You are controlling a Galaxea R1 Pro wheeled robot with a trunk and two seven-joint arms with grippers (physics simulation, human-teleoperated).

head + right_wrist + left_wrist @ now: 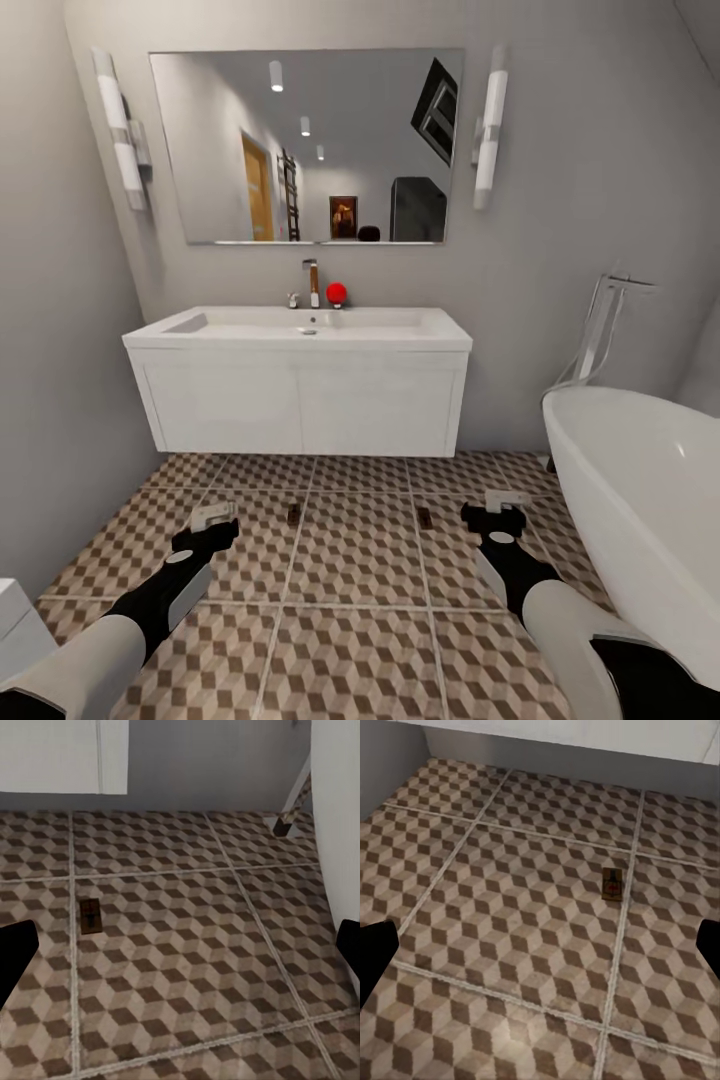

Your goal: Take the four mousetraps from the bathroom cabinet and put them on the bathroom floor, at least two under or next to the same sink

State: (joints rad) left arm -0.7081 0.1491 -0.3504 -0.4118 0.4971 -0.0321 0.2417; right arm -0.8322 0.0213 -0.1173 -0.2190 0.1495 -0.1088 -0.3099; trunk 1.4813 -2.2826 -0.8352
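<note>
The wide white rectangular sink (300, 325) on its white vanity unit hangs over the cube-patterned brown and beige tiled bathroom floor (350, 640). Two small flat dark-brown mousetraps lie on the tiles just in front of the vanity: one (293, 514) ahead of the left gripper (212, 520), toward the robot's right, and one (424, 518) ahead of the right gripper (497, 512), toward its left (long axes pointing toward the vanity). Both grippers hover spread and empty, each near its own trap.

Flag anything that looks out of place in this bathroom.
Two mousetraps lie flat on the tiled floor before the sink, as the task intends. A red ball-like object beside the tap looks odd.
</note>
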